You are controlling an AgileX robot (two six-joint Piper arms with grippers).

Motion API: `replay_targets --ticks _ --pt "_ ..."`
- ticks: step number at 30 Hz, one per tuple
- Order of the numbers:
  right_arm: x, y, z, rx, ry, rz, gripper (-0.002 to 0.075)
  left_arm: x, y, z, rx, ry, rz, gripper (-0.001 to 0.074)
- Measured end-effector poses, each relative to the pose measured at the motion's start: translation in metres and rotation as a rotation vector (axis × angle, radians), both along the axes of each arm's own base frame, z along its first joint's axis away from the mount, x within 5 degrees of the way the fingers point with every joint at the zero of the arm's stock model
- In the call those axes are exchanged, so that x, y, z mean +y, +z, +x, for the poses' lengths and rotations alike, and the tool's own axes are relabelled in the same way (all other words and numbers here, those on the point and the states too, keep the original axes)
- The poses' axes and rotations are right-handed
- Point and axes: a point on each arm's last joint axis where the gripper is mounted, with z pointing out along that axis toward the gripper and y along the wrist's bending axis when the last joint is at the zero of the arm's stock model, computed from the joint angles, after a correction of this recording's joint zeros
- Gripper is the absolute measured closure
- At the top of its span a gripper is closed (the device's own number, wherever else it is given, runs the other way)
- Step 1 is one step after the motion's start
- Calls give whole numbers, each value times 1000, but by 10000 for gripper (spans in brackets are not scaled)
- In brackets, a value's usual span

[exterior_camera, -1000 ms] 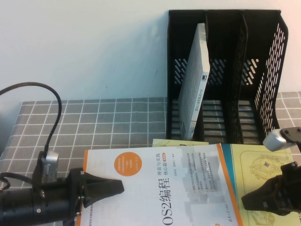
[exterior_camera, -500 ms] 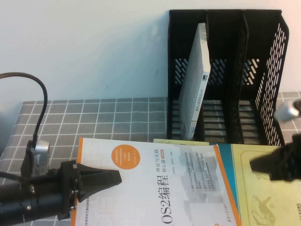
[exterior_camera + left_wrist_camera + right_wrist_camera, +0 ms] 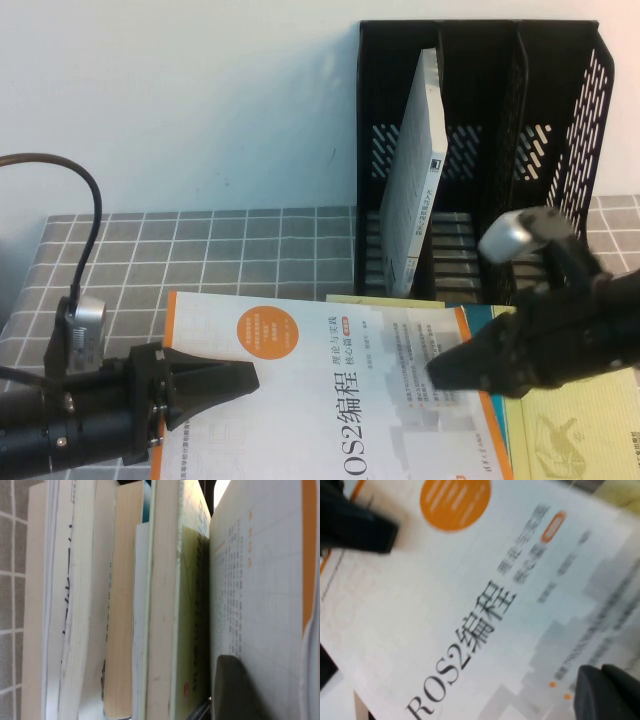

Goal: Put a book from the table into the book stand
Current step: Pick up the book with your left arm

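Left claw (image 3: 240, 378) clamps the white ROS2 book's (image 3: 330, 400) left edge; right claw (image 3: 445, 367) hovers over the cover, state unclear. Left wrist view alone shows stacked book edges (image 3: 120, 605) underneath. Book stand (image 3: 480, 160) behind.

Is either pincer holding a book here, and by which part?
Yes: left pincer holds the white book by its left edge; right pincer sits over the cover, no grip visible.
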Motion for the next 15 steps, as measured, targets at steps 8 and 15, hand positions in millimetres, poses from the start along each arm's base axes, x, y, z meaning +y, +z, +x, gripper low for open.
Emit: replay_targets --ticks 8,15 --pt "20 -24 2 45 41 -33 728 0 0 0 0 0 0 324" --pt "21 -26 6 40 22 -36 729 0 -4 -4 8 -50 44 279"
